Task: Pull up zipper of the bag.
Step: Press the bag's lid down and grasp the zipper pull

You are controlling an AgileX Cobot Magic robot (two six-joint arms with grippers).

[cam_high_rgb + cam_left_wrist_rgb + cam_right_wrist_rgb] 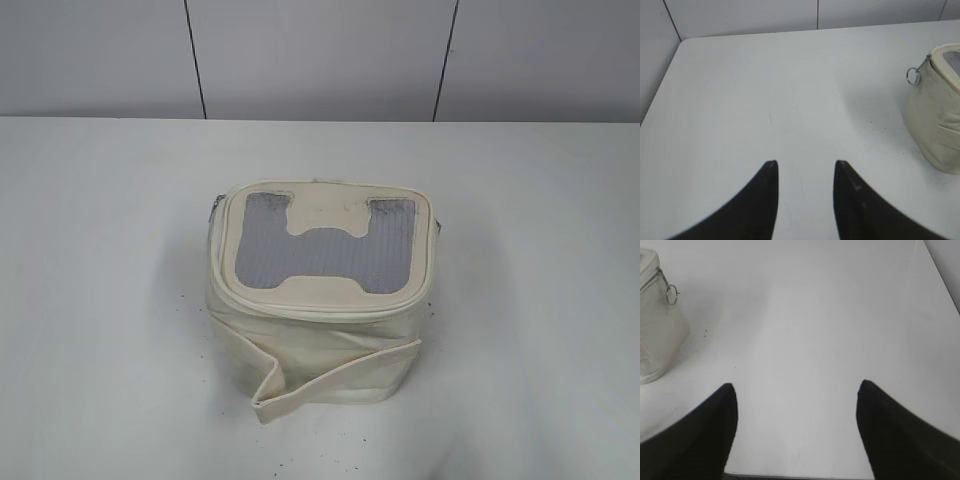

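Black fingertips (771, 172) of the left gripper (805, 167), nearest the lens, are seen moderately parted over bare table (90, 300), grasping nothing; the right gripper (796, 387) is spread wider and is likewise unloaded. Both are held well apart from the bag (320, 300), which is set near the table's centre, lid up, its grey mesh window (325, 250) facing the exterior camera. The bag is judged light, soft and easily shifted or dented, so one side would likely need steadying while the other is drawn. A loose strap (320, 385) is folded across the near face and could be snagged. The zipper (330, 312) is traced round the lid rim. One slider with a ring pull (913, 76) is shown hanging at the left end, a second ring pull (672, 294) at the right end; these small metal rings are judged the proper holds, though thin and slippery. Nothing else is seen standing in the way.
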